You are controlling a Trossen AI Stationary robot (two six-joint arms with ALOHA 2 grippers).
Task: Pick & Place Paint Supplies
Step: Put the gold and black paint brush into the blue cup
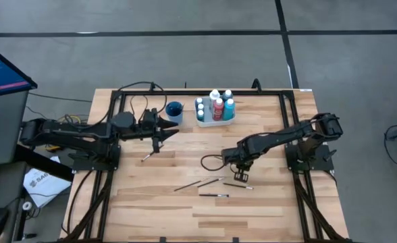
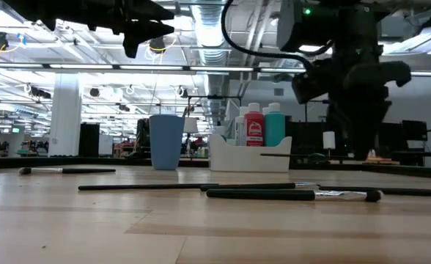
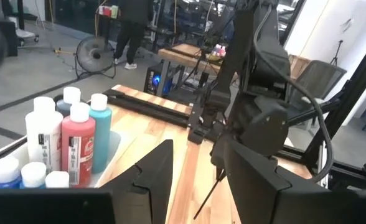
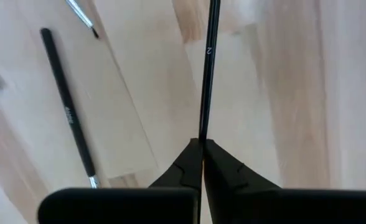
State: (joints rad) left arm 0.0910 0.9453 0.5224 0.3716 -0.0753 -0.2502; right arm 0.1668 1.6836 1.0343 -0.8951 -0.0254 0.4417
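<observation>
The right gripper (image 4: 201, 146) is low over the table's middle, its fingers pinched tight on a thin dark paintbrush (image 4: 208, 68) whose handle carries a small white "2". In the high view this gripper (image 1: 241, 164) sits just right of centre, with bare wood all around it except from 6 to 8 o'clock, where four loose brushes (image 1: 213, 195) lie scattered toward the near edge. Another brush (image 4: 68, 109) lies just beside the held one in the right wrist view; its white lettering is too small to read.

The left gripper (image 1: 159, 138) is raised at 10 o'clock from centre, near the blue cup (image 1: 174, 110). Its fingers (image 3: 155, 171) stand partly apart, and the thin brush handle (image 3: 208, 196) seen between them is in the right gripper. One brush (image 1: 147, 156) lies on the wood under the left gripper.

The white tray (image 1: 219, 121) stands at 12 o'clock by the far edge, holding the paint bottles (image 1: 217, 106). The red bottle (image 3: 77, 146) shows a white label with a barcode, its print unreadable. The near half of the table (image 1: 151, 216) is mostly open.
</observation>
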